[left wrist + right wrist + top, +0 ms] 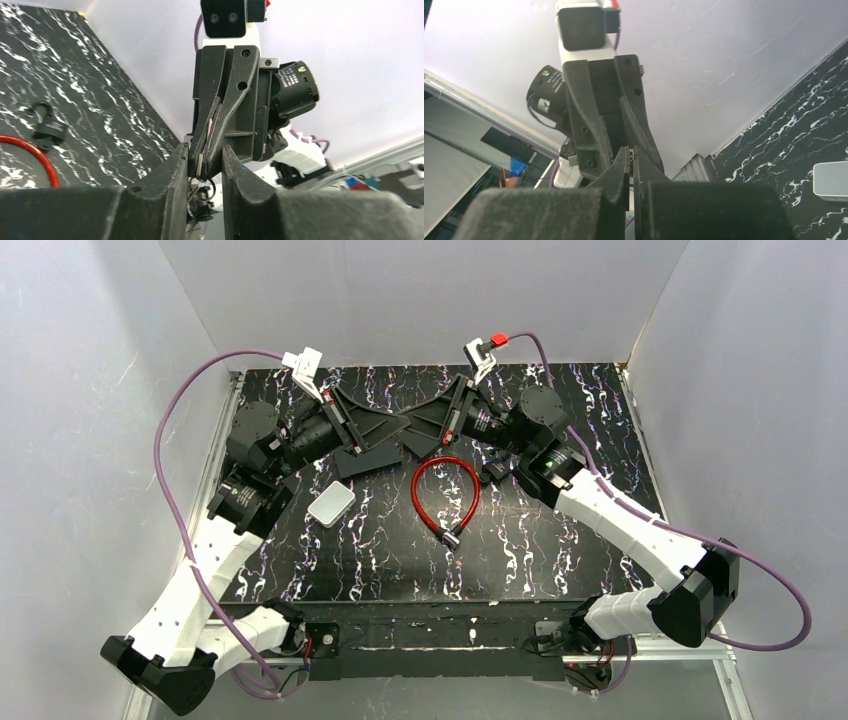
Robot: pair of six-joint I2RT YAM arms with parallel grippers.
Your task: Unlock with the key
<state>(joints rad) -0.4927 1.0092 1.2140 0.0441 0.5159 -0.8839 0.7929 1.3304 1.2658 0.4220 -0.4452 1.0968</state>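
My right gripper [418,430] is shut on the key [201,162], a thin silvery blade pinched between its fingertips, with its small ring [202,193] hanging below. The key tip also shows in the right wrist view [630,154]. My left gripper [205,150] is nearly shut and still closing, and its two fingers stand on either side of the right gripper's tips and the ring. Both grippers meet in the air at the back centre of the table. The red cable lock [445,492] lies in a loop on the table below them, with its metal end [452,537] nearest me.
A white box [331,505] lies left of the red loop and shows in the right wrist view [831,180]. A small black lock piece [47,127] lies by the cable near the right arm [497,471]. The black marbled table [560,550] has white walls on three sides.
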